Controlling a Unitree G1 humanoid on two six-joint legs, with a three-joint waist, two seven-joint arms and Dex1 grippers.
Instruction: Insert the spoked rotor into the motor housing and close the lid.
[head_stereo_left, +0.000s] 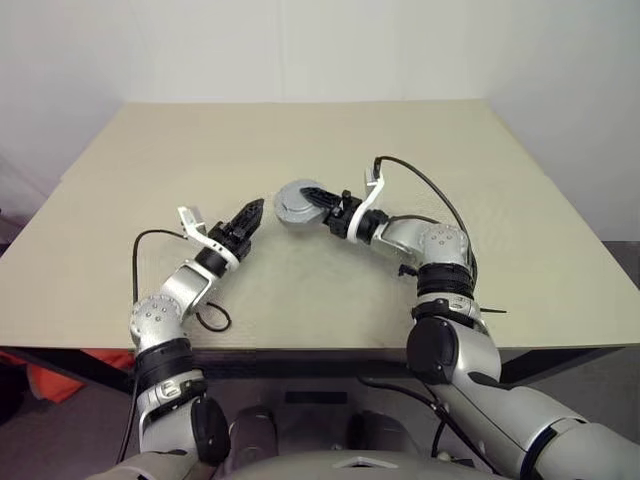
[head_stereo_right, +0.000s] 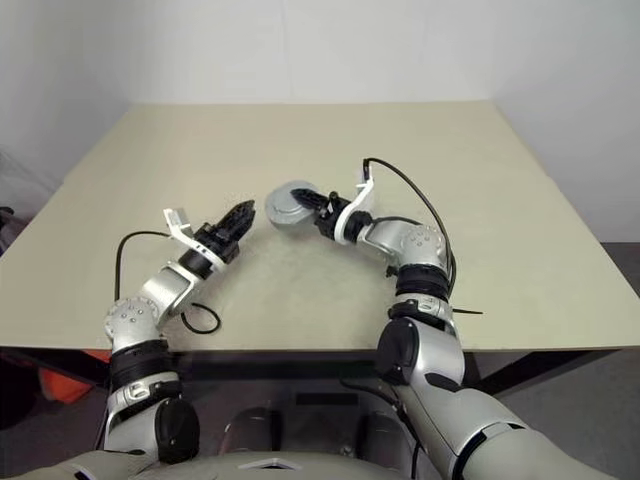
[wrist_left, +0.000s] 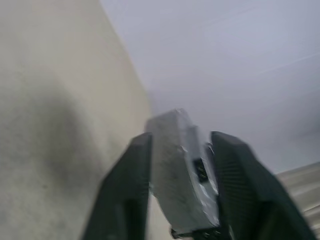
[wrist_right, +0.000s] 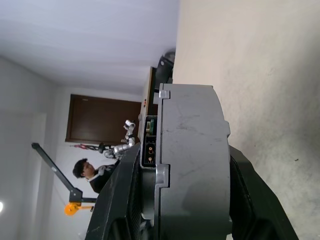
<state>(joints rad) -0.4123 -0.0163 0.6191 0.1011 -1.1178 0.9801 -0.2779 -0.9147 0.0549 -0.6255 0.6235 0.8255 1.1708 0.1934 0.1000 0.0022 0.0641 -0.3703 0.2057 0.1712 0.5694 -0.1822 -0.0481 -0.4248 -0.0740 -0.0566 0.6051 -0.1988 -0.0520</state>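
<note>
A robotics lab or test room, plain and sparsely furnished. A bare beige table (head_stereo_left: 300, 150) stands against blank white walls (head_stereo_left: 300, 40), with nothing decorative around it. Through the right wrist view, the room beyond has a dark brown door (wrist_right: 102, 120), a black stand with an orange base (wrist_right: 70, 200), and a person (wrist_right: 87, 172) standing beside what looks like another silver robot arm (wrist_right: 122, 142).

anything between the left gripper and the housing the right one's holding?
Nothing visible. The right gripper holds the motor housing above the table, and the left gripper points at it across a short bare gap. In the left wrist view the housing shows between its fingers.
</note>
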